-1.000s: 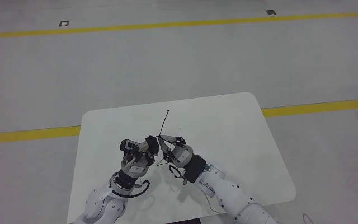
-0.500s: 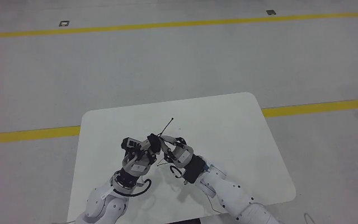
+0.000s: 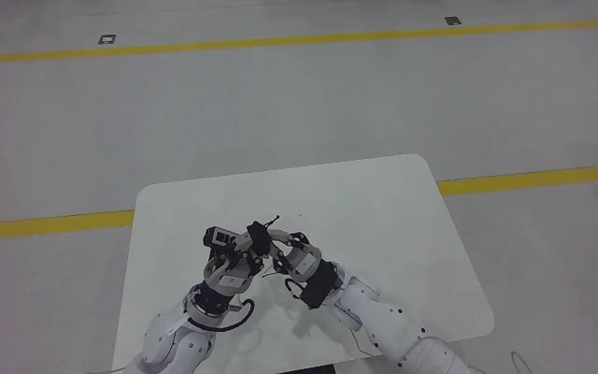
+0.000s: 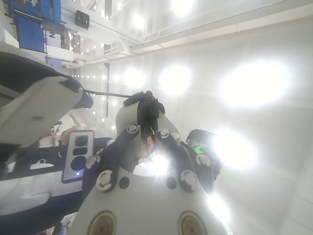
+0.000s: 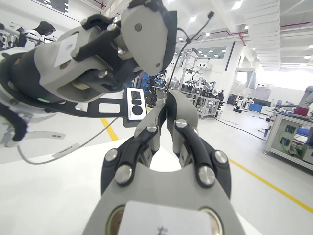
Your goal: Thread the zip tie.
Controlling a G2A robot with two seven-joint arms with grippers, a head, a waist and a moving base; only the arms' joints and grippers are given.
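over the white tabletop (image 3: pixel 392 215), about halfway between its far and near edges and somewhat toward the left edge: both end effectors lifted off the surface and brought tip to tip.

left end effector (image 3: pixel 254 239): closed narrow, pads pressed on a dark section of the zip tie (image 3: pixel 273 222). in the left wrist view, seen with a black bunch of strap squeezed between the shut tips. from there a straight thin piece of zip tie (image 4: pixel 107 94) running sideways to the tip of the other end effector.

right end effector (image 3: pixel 278 245): also closed narrow and holding the zip tie. in the right wrist view, shut with no gap between the pads, and the strap coming out exactly at the tips. above them, zip tie (image 5: pixel 176 62) rising thin and slightly bent, passing just beside the black pad of the left end effector (image 5: pixel 172 25). ending higher up in a small square block, free in the air. also a short curved strand going from that pad to the strap. not possible to tell if threaded through the head.

from the top view, only a short black end sticking out past the joined tips toward the far edge of the tabletop.

beyond that far edge, grey floor with a yellow line (image 3: pixel 280 41).
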